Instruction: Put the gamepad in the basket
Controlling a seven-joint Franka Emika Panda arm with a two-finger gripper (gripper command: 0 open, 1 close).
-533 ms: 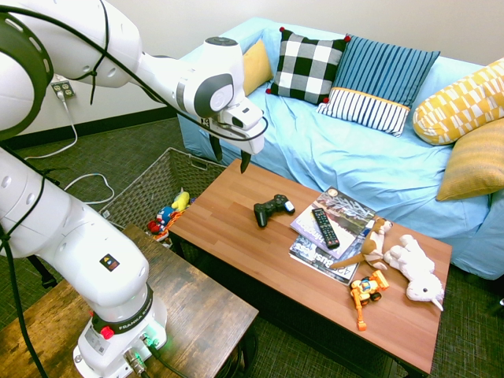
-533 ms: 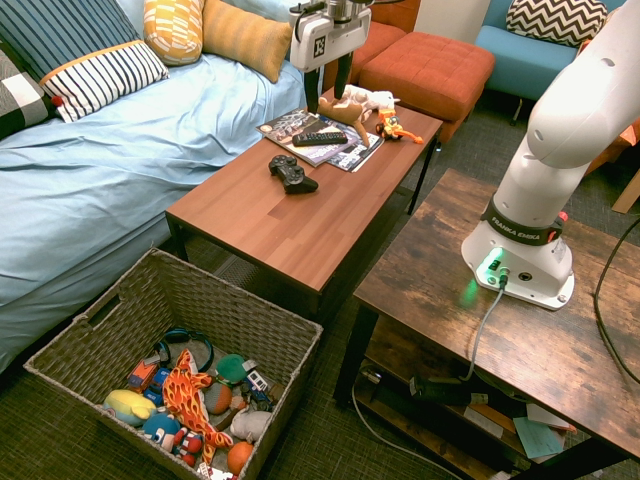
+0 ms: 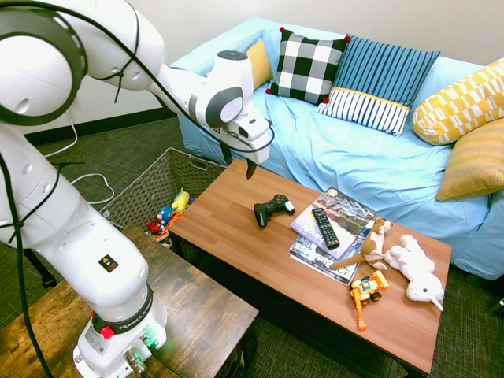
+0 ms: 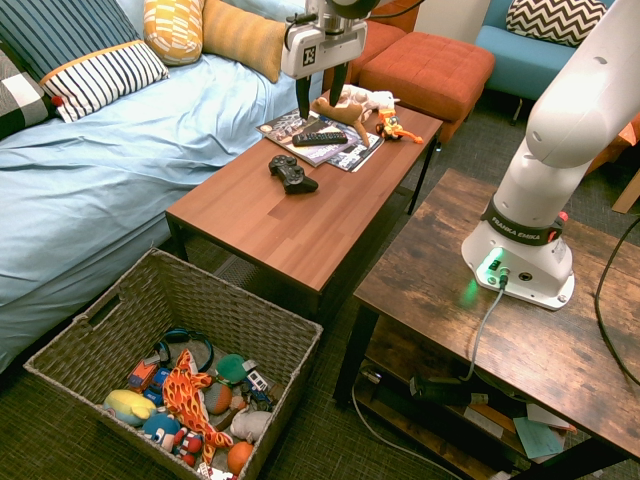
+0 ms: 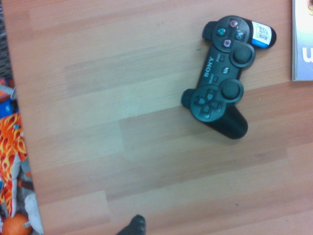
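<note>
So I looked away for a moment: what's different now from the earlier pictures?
The arm swung the open, empty hand a little along the table's sofa-side edge, in the first exterior view toward the gamepad; it took hold of nothing. The gamepad, remote, magazines and basket lie as before.

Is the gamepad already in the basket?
No, the gamepad lies on the wooden coffee table, while the basket of toys stands on the floor beside it.
</note>
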